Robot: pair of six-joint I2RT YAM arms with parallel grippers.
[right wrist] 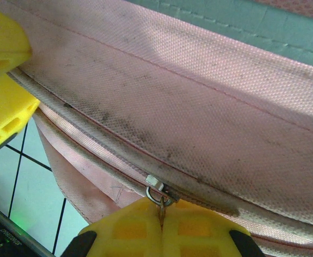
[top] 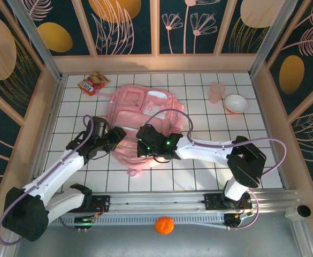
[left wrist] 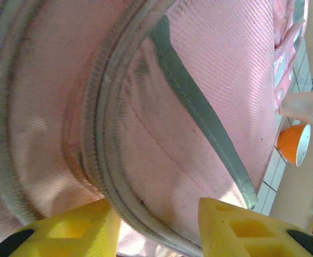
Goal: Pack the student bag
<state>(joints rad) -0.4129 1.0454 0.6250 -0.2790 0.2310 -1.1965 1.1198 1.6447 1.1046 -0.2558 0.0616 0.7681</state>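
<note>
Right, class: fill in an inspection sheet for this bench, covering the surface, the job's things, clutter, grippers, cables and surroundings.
Surface: white gridded table, level.
Job's things: student bag lies flat mid-table; its zip pull sits on the near edge.
Clutter: snack packet far left; pink cup and bowl far right; orange ball on the front ledge.
Grippers: left gripper, jaws apart with the bag's zipped edge between them; right gripper, jaws shut on the zip pull.
Cables: lilac cables run along both arms, one arching over the bag.
Surroundings: floral wall panels in wooden frames.
</note>
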